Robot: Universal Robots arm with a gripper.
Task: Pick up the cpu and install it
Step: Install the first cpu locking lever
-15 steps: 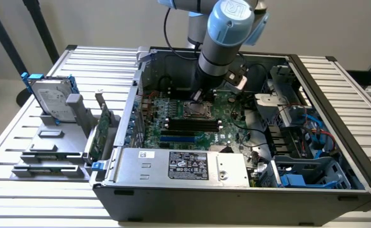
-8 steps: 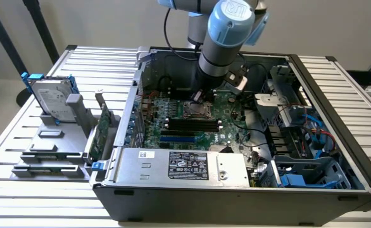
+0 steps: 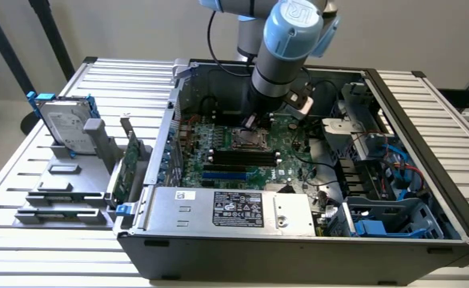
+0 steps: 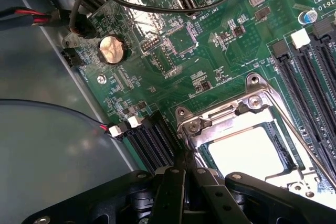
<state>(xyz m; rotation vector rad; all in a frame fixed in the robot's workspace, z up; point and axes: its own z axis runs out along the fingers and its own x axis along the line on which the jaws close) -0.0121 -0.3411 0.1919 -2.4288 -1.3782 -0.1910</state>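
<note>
Nearest your wrist camera you see the gripper (image 4: 181, 195), its dark fingers drawn together with nothing between them. Just past the fingertips lies the cpu (image 4: 247, 153), a pale square sitting flat inside the socket frame (image 4: 231, 116) on the green board (image 4: 210, 51), with the metal frame around its edges. Farther along the board you find a round coin battery (image 4: 113, 50) and a black cable (image 4: 173, 8). In the exterior view, your arm (image 3: 286, 45) reaches down into the open computer case (image 3: 411, 120), the gripper (image 3: 249, 122) just above the socket. Well apart, at the exterior view's left, a hard drive (image 3: 66, 129) stands in a grey rack (image 3: 66, 192).
</note>
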